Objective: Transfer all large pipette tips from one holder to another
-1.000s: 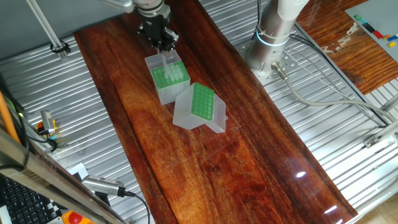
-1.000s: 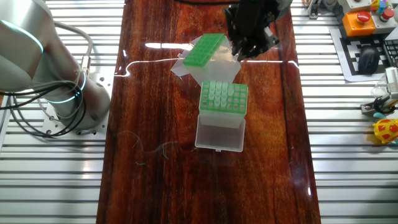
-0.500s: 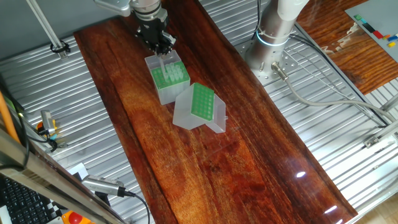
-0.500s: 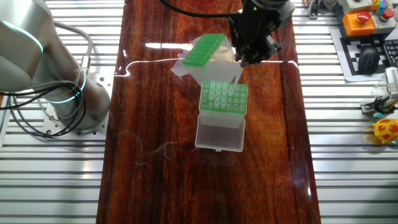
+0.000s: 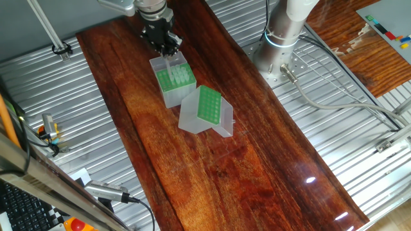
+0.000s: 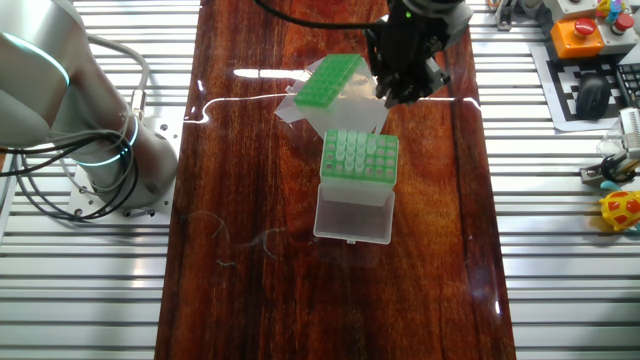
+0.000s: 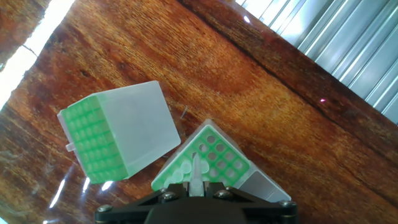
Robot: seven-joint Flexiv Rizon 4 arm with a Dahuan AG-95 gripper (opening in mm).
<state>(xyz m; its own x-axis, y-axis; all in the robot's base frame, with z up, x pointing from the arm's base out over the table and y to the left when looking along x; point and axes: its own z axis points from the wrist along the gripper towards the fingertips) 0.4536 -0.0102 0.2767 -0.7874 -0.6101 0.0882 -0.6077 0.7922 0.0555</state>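
Observation:
The clear-sided holder [image 5: 173,83] [image 6: 360,160] [image 7: 214,158] stands upright with its clear lid [image 6: 352,212] folded open. Several large pipette tips [image 5: 178,77] [image 6: 350,150] fill part of its green grid. My gripper [image 5: 166,46] [image 6: 402,88] [image 7: 196,186] hovers just above this holder. It is shut on one pipette tip [image 7: 196,169], which hangs point down over the grid. The other holder [image 5: 204,109] [image 6: 330,82] [image 7: 134,127] has pale grey sides. It lies tilted beside the first, with its green grid [image 7: 87,143] facing sideways and no tips visible in it.
Both boxes sit on a long dark wooden board [image 5: 212,173] laid over ribbed metal. The arm's base [image 5: 282,35] [image 6: 85,130] and its cables flank the board. A keyboard and an emergency-stop box [image 6: 580,30] lie past one edge.
Over the last second the gripper sank a little toward the clear-sided holder with a tip pinched in it. It has barely moved in the last half second.

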